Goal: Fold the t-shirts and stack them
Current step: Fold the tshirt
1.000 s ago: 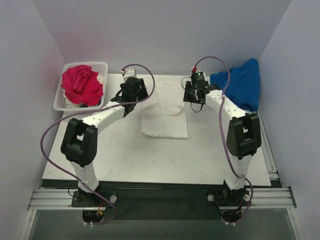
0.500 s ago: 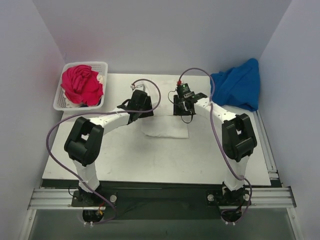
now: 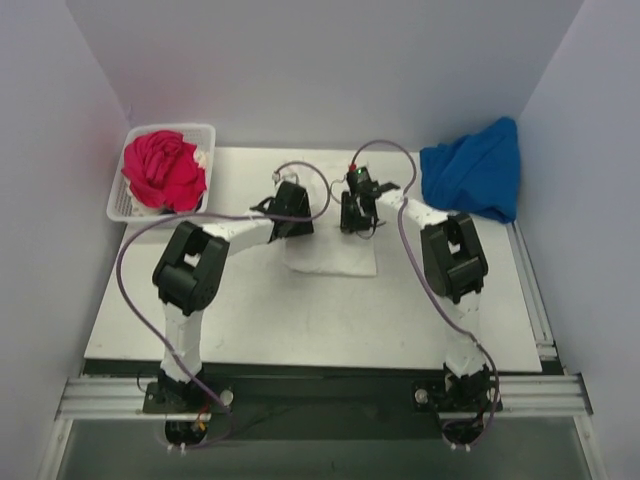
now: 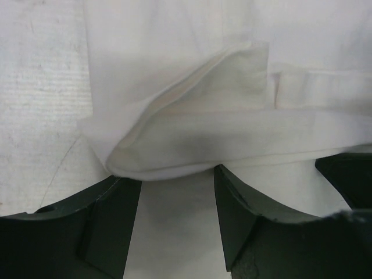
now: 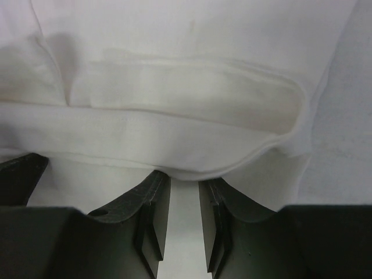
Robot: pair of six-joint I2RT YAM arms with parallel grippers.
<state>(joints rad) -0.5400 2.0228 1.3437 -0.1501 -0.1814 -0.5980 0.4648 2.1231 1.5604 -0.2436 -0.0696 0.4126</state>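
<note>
The white t-shirt [image 3: 335,258] lies folded into a small rectangle at the middle of the table. No red print shows. My left gripper [image 3: 297,226] is at the left end of a fold edge across its middle and my right gripper [image 3: 353,222] at the right end. In the left wrist view the jaws [image 4: 177,174] stand wide apart with the folded shirt edge [image 4: 174,151] just in front of the tips. In the right wrist view the jaws [image 5: 185,183] stand a narrow gap apart, the fold edge [image 5: 192,163] lying across their tips. A bright blue t-shirt [image 3: 472,180] lies bunched at the far right.
A white lattice basket [image 3: 120,205] at the far left holds a crumpled magenta-pink shirt [image 3: 162,170] with a bit of white cloth [image 3: 205,157] beside it. White walls close in the back and both sides. The table's near edge [image 3: 300,355] runs in front of the arm bases.
Both grippers have moved toward each other and toward the near side, coming down to the shirt's fold edge. The white shirt looks about as it did before.
</note>
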